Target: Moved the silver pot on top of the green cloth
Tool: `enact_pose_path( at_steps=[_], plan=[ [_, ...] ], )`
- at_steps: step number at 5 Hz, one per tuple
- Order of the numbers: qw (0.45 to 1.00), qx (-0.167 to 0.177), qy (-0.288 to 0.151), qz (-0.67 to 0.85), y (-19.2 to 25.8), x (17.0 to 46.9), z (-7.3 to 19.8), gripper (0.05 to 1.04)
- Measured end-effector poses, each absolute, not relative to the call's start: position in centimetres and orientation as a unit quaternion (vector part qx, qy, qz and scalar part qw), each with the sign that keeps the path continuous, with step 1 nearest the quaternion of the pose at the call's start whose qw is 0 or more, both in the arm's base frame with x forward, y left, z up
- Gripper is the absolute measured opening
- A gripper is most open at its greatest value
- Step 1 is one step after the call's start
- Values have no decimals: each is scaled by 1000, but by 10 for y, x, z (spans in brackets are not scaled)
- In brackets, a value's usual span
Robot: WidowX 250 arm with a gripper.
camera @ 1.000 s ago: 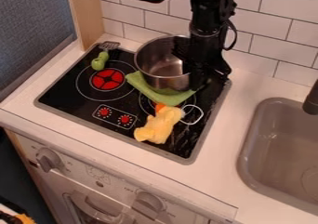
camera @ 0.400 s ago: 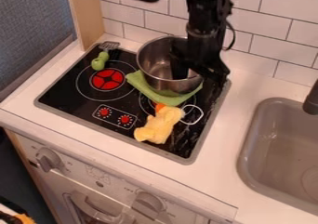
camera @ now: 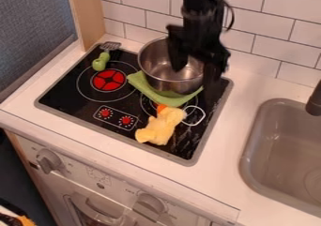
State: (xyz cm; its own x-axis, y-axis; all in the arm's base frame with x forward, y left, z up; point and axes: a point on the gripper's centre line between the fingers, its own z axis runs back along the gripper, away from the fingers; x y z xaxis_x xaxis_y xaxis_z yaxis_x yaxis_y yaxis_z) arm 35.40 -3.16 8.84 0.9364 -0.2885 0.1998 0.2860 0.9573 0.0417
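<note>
"Lifted slightly since the earlier frame, uncovering more inside the silver pot [camera: 162, 66]?"

"Yes. Start with the tool [camera: 196, 72]: above the pot's right-hand rim, apparently released, with fingers spread, one over the opening and one out past the right side. No visible shift in the pot since the last frame."

"And the pot itself?"

"Upright on the green cloth [camera: 158, 94], with folds poking out from beneath on the near and left sides. Probably finished, judging by that, apart from moving clear."

"How to handle, if needing another nudge?"

"Stiff, smooth metal, likely light for such a size but slippery on the walls. Best to pinch across the thin rim, one finger inside and one outside, then lift straight. Avoid dragging, for fear of bunching the soft cloth."

"Anything farther out?"

"Just in front of the pot, a yellow plush toy [camera: 160, 126]. To the left, a green-handled spatula [camera: 101, 61]. Under the cloth, a black stovetop [camera: 65, 94] set in the white desk [camera: 229, 136]. Off to the right, a grey sink [camera: 247, 150]."
</note>
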Motion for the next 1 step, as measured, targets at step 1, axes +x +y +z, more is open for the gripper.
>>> enact_pose_path(
  at_steps=[1],
  plan=[
    [981, 7, -137, -137, -22, 352, 120, 1001]
  ],
)
